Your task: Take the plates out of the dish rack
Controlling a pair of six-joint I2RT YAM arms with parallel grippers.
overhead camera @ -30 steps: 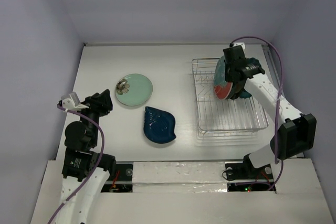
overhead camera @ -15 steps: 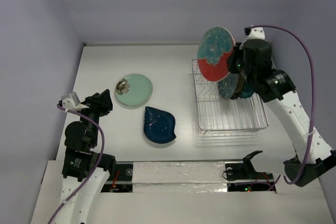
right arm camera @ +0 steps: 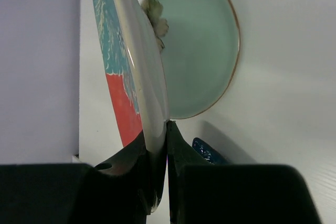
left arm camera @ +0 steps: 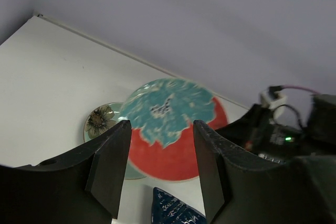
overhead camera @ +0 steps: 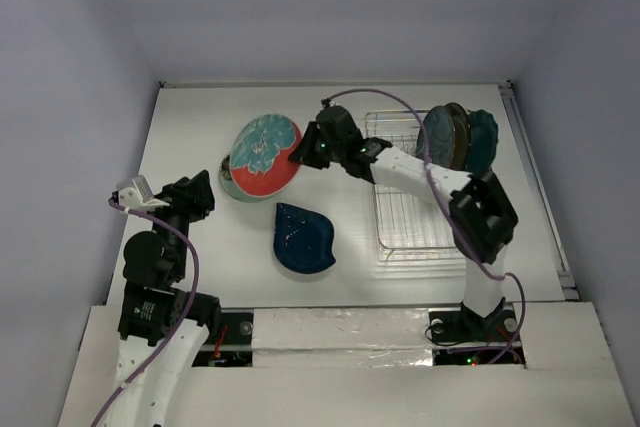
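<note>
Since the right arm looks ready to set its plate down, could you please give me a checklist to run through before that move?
1. Grip: the right gripper is shut on the rim of the round red-and-teal speckled ceramic plate: ok.
2. Plate level for release: it is tilted, not flat: not ok.
3. Landing spot: it hangs over the round mint-green ceramic plate. The gap between them: cannot tell.
4. The dark blue leaf-shaped plate lies apart from both, nearer the bases: ok.
5. The left gripper is open and away from the plates: ok.
6. The teal and dark-rimmed plates stand upright in the silver wire dish rack: ok.
</note>
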